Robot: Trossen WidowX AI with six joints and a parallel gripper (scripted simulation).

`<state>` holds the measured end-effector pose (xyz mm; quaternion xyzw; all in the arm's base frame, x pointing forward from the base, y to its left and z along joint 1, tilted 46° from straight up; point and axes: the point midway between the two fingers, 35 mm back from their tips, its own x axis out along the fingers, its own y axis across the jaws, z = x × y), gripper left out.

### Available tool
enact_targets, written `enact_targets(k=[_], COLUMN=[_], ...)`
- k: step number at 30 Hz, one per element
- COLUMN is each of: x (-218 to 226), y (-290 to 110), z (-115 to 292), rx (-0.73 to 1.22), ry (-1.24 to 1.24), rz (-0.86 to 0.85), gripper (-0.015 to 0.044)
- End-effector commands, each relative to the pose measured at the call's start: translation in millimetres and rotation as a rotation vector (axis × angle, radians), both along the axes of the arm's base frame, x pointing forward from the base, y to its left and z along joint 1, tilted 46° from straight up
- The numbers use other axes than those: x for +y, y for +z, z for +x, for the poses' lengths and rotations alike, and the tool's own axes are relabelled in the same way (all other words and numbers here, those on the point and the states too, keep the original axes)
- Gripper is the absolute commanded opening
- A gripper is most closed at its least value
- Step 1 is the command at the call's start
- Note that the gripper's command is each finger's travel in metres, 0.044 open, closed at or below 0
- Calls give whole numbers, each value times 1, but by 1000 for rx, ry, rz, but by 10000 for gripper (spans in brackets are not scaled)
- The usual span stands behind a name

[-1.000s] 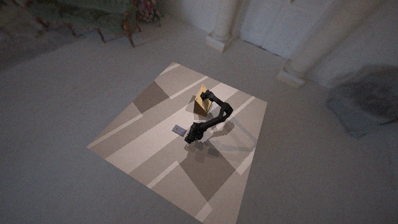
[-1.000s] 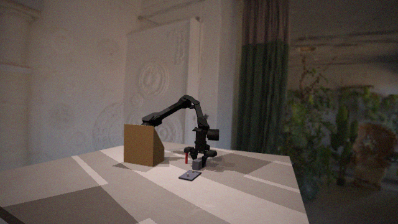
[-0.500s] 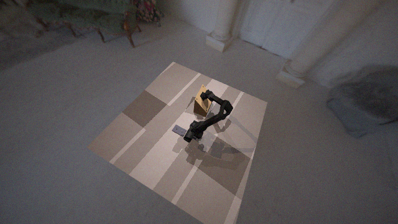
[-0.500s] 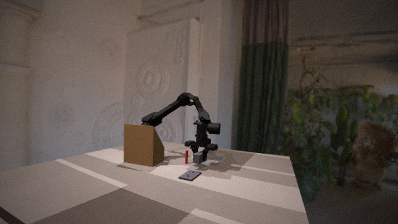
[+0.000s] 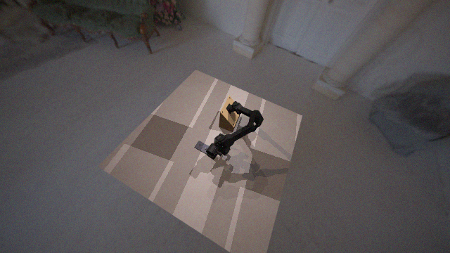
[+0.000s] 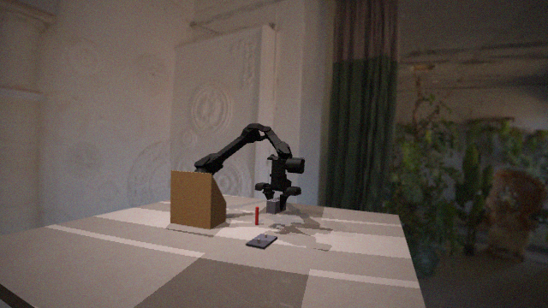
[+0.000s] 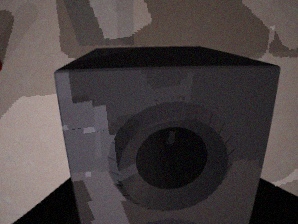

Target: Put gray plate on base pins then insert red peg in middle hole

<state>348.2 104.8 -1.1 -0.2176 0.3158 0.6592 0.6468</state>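
Note:
My gripper (image 6: pixel 276 200) (image 5: pixel 211 153) points straight down and is shut on the gray plate (image 6: pixel 272 207) (image 7: pixel 166 129), which it holds on edge clear above the table top. In the wrist view the plate fills the frame, its middle hole (image 7: pixel 172 159) facing the camera and my dark fingers at the lower corners. The red peg (image 6: pixel 257 216) stands upright a little to the left of the plate. The dark flat base (image 6: pixel 261 241) (image 5: pixel 201 146) with its two small pins lies in front, apart from the plate.
A tan wedge-shaped block (image 6: pixel 194 204) (image 5: pixel 228 117) carries the arm's foot at the back left. The patterned table (image 6: pixel 364 252) ends at the right, close beyond the arm.

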Motion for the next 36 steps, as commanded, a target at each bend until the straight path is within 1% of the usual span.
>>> enact_targets(k=[1,12,16,36], x=[-11,-34,-35,-51], y=[11,34,35,-26], z=[5,3,3,9], rx=[-17,-16,-16,-44], ry=[0,0,1,27], rz=[-3,4,5,5], gripper=[0,0,0,0])
